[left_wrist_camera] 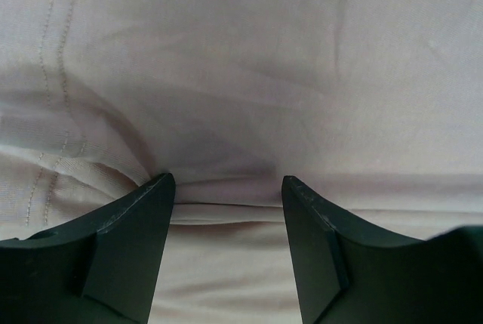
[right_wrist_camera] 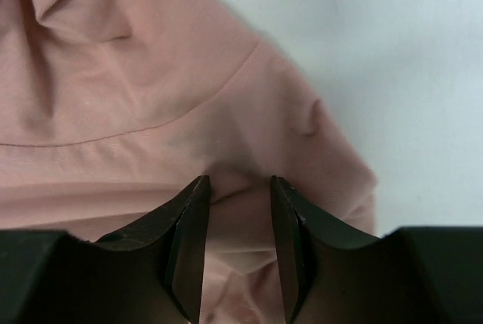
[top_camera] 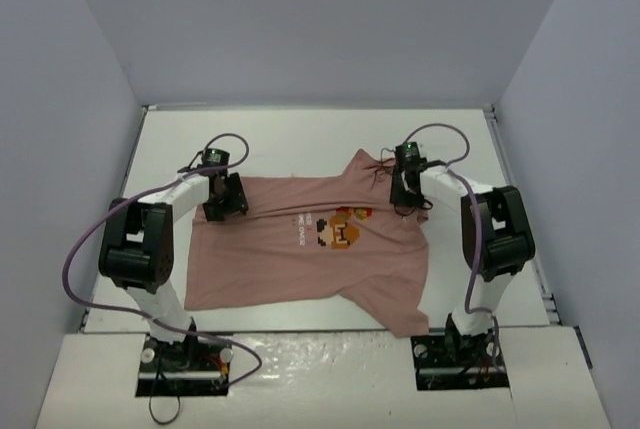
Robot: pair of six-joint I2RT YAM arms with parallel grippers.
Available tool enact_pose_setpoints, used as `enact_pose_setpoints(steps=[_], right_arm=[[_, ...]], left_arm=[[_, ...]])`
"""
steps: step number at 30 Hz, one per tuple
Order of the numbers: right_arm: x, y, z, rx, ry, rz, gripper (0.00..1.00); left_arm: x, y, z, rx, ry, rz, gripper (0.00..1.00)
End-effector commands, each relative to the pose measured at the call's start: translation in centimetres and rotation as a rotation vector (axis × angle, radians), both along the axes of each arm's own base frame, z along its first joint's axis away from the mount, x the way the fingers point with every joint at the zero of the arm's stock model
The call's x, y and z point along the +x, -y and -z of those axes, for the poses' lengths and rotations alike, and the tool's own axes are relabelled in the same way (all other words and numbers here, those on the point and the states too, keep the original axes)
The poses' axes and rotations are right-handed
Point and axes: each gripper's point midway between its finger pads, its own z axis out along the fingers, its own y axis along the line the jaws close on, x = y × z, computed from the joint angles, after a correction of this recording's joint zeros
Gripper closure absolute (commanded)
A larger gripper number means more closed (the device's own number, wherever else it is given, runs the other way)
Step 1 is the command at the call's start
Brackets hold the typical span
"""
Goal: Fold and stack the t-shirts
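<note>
A white table (top_camera: 290, 139) carries one dusty-pink t-shirt (top_camera: 290, 264), spread flat and print-side up across its middle, one sleeve reaching toward the near right edge
</note>
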Motion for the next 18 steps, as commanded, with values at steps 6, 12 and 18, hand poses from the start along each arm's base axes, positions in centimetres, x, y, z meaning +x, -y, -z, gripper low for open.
enact_pose_setpoints(steps=[6, 12, 18], right_arm=[[6.3, -1.2, -12.5, 0.033, 0.293, -0.007, 0.64], [10.6, -4.3, -11.6, 0.111, 0.288, -0.029, 0.64], [11.5, -7.3, -9.9, 0.092, 0.268, -0.119, 0.57]], left_arm=[[-0.8, 0.4, -7.4, -0.017, 0.135, 0.039, 0.43], [-0.7, 0.5, -10.5, -0.023, 0.19, 0.063, 0.43], [-1.8, 0.8, -11.2, -0.037, 0.196, 0.093, 0.43]])
